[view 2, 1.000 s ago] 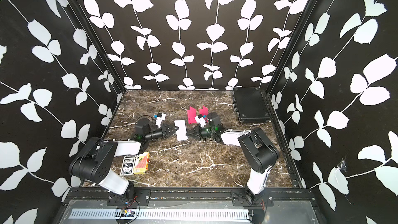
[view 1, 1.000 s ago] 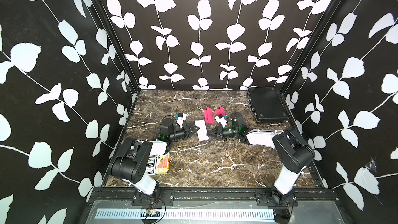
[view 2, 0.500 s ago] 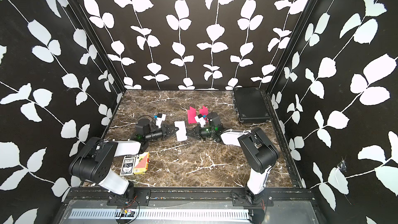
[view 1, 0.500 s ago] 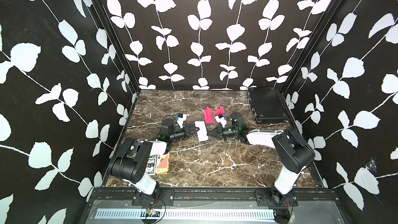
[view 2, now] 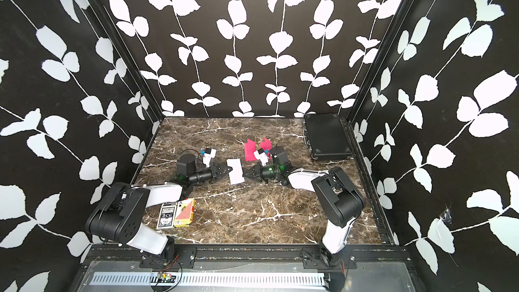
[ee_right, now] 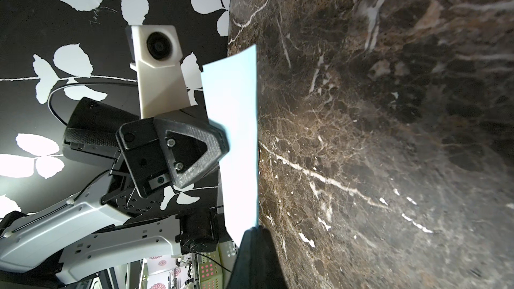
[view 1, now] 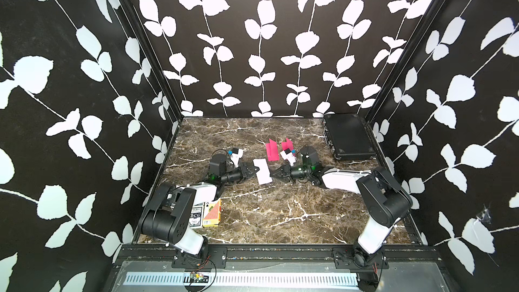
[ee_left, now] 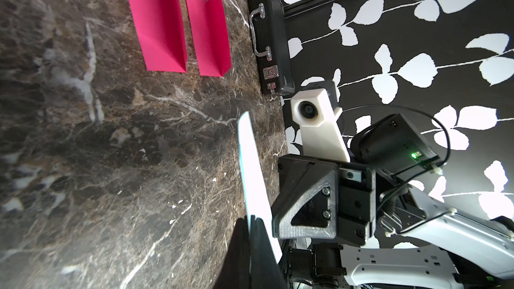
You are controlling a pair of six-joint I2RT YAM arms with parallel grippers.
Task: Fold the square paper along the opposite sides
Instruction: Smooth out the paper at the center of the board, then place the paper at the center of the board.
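- The square paper [view 1: 262, 171] sits at about the middle of the desk [view 1: 280, 214], between the two arms. In both top views it shows as a narrow pale strip.
- The left gripper [view 1: 254, 170] is clamped on the side of the sheet facing the desk's left edge.
- The right gripper [view 1: 273, 175] is pinched tight on the opposite side.
- In the wrist views the sheet stands up off the marble rather than lying flat. It is held well above the surface.
- The step in hand appears to be the fold itself, with both sides gripped and the sheet raised. Whether it is already doubled over is unclear.
- The next move probably calls for keeping the two edges aligned, lowering the paper and pressing the crease flat without letting either grip slip.
- Two pink folded sheets [view 1: 271, 151] lie just beyond the paper, toward the far edge.
- A black case [view 1: 346, 136] fills the far right corner, and card boxes [view 1: 205, 213] sit near the left edge.
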